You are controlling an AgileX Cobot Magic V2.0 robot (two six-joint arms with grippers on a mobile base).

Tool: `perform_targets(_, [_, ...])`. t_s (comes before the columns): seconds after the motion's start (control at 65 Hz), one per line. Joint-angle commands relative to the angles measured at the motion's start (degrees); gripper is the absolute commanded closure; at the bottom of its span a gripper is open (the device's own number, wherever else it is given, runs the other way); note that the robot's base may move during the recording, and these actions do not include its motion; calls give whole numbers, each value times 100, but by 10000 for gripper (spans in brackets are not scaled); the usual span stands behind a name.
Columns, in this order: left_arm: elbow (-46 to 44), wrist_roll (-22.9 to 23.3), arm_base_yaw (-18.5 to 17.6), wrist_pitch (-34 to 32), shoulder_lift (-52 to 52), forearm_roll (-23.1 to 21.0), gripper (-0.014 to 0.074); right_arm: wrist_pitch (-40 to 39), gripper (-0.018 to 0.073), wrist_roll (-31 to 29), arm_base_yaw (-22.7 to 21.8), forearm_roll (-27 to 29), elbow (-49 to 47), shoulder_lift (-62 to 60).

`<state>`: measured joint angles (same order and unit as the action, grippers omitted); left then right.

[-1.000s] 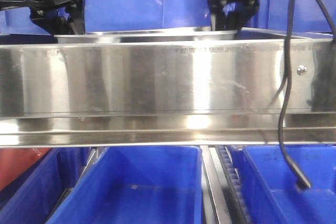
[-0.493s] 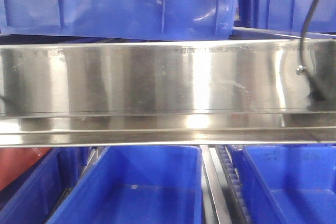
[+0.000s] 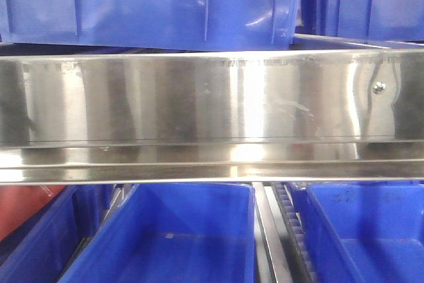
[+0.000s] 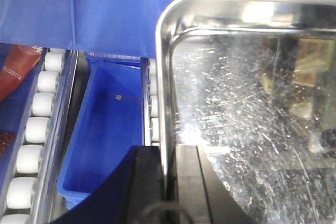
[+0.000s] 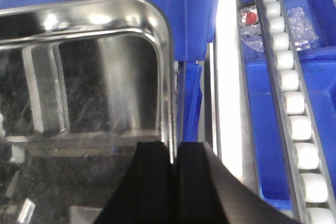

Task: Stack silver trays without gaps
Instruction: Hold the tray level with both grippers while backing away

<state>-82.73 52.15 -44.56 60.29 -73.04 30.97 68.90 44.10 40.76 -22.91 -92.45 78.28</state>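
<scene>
A silver tray [image 4: 252, 103] with a scratched, shiny floor fills the right of the left wrist view. My left gripper [image 4: 169, 150] is shut on its left rim, one finger inside the wall and one outside. In the right wrist view the same kind of silver tray [image 5: 94, 77] fills the left. My right gripper [image 5: 173, 148] is shut on its right rim near the rounded corner. Whether another tray lies beneath it I cannot tell. The front view shows neither tray nor grippers.
A brushed-steel shelf rail [image 3: 212, 97] with a screw crosses the front view, with blue bins above [image 3: 146, 4] and below [image 3: 172, 236]. White roller tracks [image 4: 37, 124] [image 5: 294, 103] run beside the tray. A blue bin [image 4: 110, 129] sits under the left rim.
Earlier both grippers and the tray's rim showed above the rail in the front view. They have since left that view, and the dangling black cable is gone too.
</scene>
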Motion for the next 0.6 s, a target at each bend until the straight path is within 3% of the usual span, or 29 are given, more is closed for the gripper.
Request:
perform_targets(0.0, [-98, 23, -45, -47, 76, 144, 613, -164, 636, 28, 10, -299, -7, -92])
perform_targets(0.585, [-651, -272, -34, -59, 55, 174, 613, -193, 636, -201, 10, -299, -80, -81])
